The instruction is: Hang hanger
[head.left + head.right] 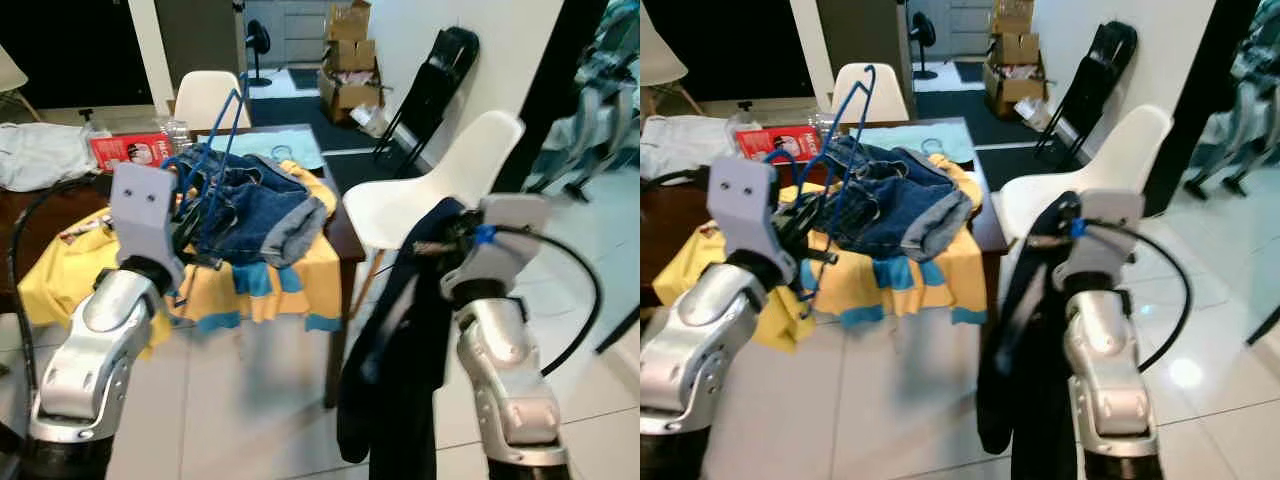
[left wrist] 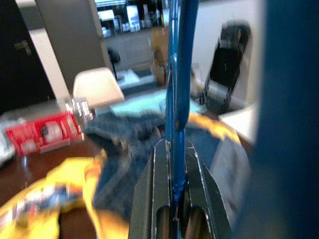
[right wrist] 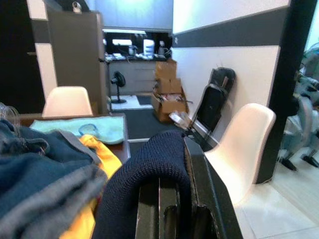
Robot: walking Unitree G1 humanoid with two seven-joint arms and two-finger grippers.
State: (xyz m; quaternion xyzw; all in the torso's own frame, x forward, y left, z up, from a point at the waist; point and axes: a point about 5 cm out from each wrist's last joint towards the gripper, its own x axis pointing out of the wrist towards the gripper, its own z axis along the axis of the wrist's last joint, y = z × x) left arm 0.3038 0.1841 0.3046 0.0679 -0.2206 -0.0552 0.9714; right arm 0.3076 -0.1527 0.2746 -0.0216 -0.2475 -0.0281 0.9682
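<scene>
Both arms raised: left gripper [image 2: 174, 191] jaws clamp blue hanger [image 1: 215, 140], right gripper [image 3: 172, 196] jaws clasp navy garment [image 1: 395, 350]

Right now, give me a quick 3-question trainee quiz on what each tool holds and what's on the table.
1. True or false: the left tool is shut on the blue hanger.
2. What hangs from the right tool? A) yellow shirt B) dark navy garment C) red box
3. Fill in: the denim jeans lie on top of a ______ garment on the table.

Key:
1. True; its fingers clamp the blue wire.
2. B; the dark navy garment drapes from it toward the floor, beside the white chair.
3. Yellow.
</scene>
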